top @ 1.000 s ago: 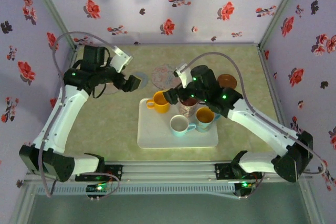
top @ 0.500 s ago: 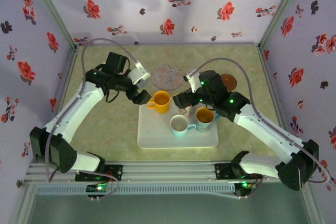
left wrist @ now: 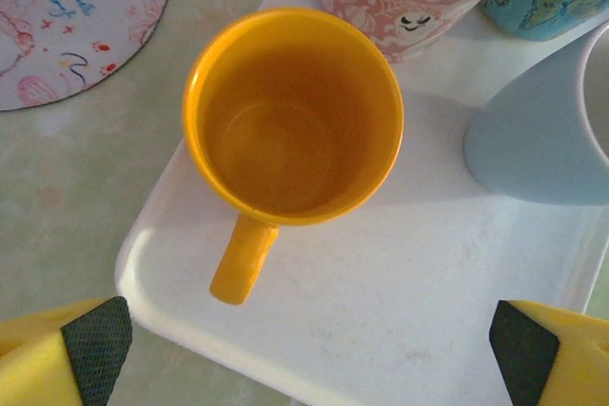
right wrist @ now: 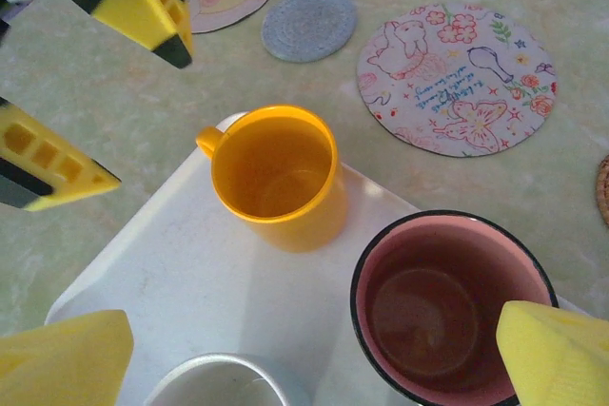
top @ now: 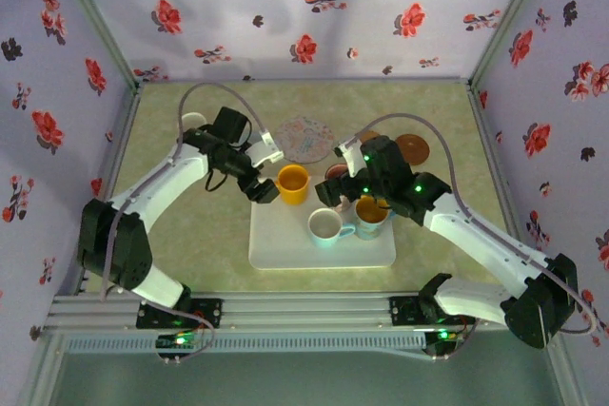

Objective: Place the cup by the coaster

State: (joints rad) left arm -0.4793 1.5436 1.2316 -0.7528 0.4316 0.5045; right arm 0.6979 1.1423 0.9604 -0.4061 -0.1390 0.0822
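Observation:
A yellow cup (top: 292,183) stands at the far left corner of the white tray (top: 285,254), its handle (left wrist: 243,259) pointing to the tray's left edge. My left gripper (top: 268,170) hovers open just left of it; in the left wrist view my left gripper (left wrist: 309,358) has the handle between its spread fingers (left wrist: 95,349), apart from both. My right gripper (right wrist: 309,358) hangs open above the pink cup (right wrist: 452,306). A floral coaster (top: 306,138) and a grey coaster (right wrist: 309,21) lie behind the tray.
The tray also bears a pale blue cup (top: 325,225) and a teal cup (top: 371,211). A brown coaster (top: 411,146) lies at the back right. A white cup (top: 193,123) sits on a coaster at the far left. Flowered walls close in the table.
My left gripper has swung right and nearer, from behind and left of the yellow cup to its handle. My right gripper has drawn back slightly to the right over the pink cup.

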